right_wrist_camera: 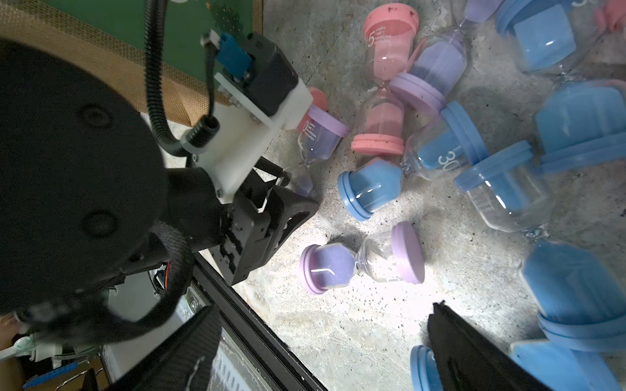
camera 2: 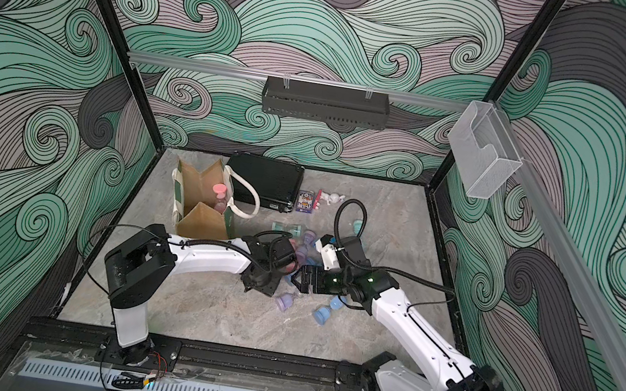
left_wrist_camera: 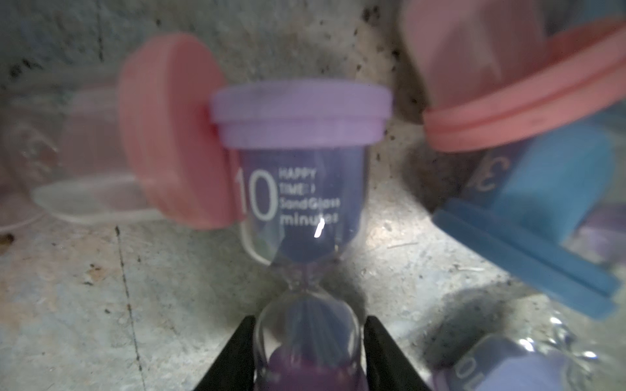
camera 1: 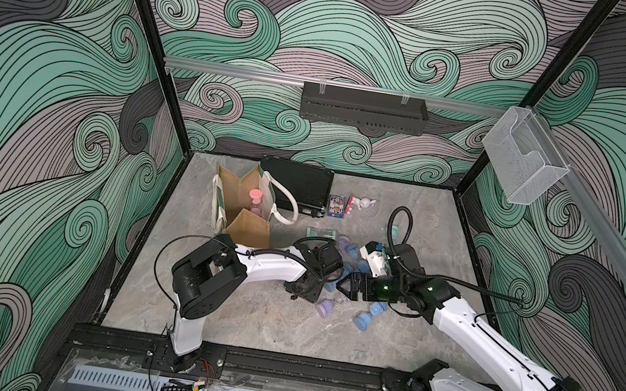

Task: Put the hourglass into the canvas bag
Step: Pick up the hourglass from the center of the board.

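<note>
The purple hourglass (left_wrist_camera: 298, 189) sits between the fingers of the left end effector (left_wrist_camera: 310, 318); whether pinched, cannot tell.

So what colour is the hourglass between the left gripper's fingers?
The hourglass is purple; best in the left wrist view.

my right gripper (right_wrist_camera: 325, 355) hangs over the stone tabletop (right_wrist_camera: 355, 325), its two black fingers (right_wrist_camera: 474, 355) wide apart with nothing between them. just past them a purple hourglass (right_wrist_camera: 362, 260) lies on its side. farther on, the left gripper (right_wrist_camera: 302, 189) straddles one bulb of a ten-minute purple hourglass (right_wrist_camera: 321, 135); i cannot tell whether its fingers press the glass. a pink five-minute hourglass (right_wrist_camera: 386, 84) and a blue hourglass marked 30 (right_wrist_camera: 447, 142) lie jumbled among others. the canvas bag (right_wrist_camera: 101, 57) shows behind the left arm's wrist.
</note>
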